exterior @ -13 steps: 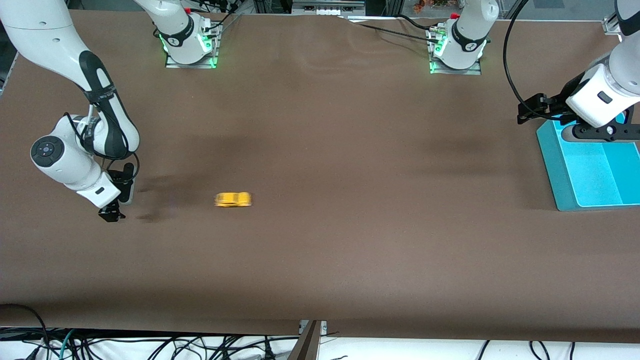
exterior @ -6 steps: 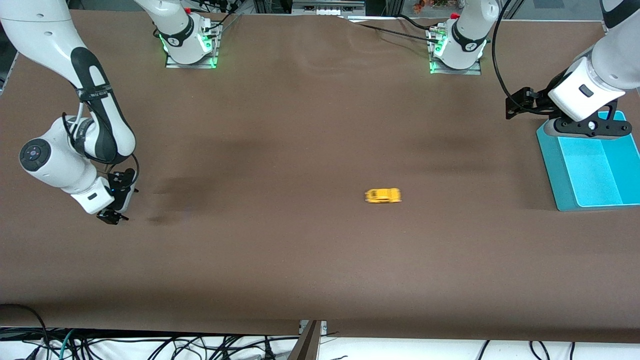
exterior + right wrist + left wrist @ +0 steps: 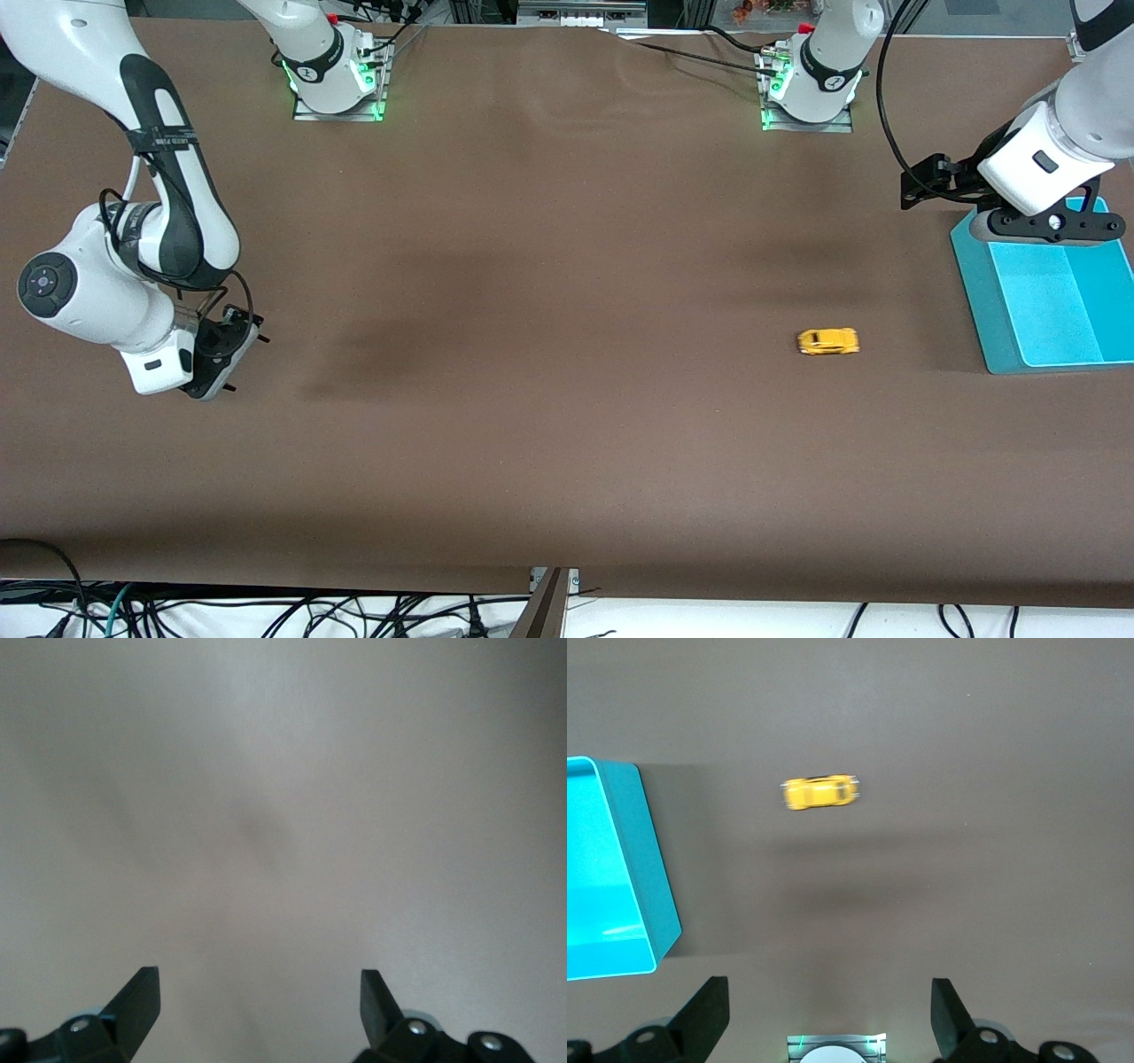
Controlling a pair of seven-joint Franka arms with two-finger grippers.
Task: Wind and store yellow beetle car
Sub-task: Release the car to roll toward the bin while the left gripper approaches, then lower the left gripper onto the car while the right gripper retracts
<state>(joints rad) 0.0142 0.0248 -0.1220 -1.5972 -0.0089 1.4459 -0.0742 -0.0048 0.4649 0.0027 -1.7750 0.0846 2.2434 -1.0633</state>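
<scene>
The yellow beetle car (image 3: 828,341) stands on its wheels on the brown table, toward the left arm's end and just short of the teal bin (image 3: 974,292). The left wrist view shows the yellow beetle car (image 3: 821,792) slightly blurred beside the teal bin (image 3: 651,868). My left gripper (image 3: 1041,229) hangs open and empty over the bin's corner, with its open gap (image 3: 830,1019) over bare table. My right gripper (image 3: 229,361) is open and empty, low over the table at the right arm's end, with only table under it (image 3: 260,1010).
The teal bin is open-topped and looks empty. Both arm bases (image 3: 337,84) (image 3: 806,93) stand at the table's edge farthest from the front camera. Cables hang below the table's near edge (image 3: 567,585).
The car has rolled across the table from the right arm's end almost to the bin. The right gripper has drawn back and turned. The left gripper has risen slightly over the bin's corner.
</scene>
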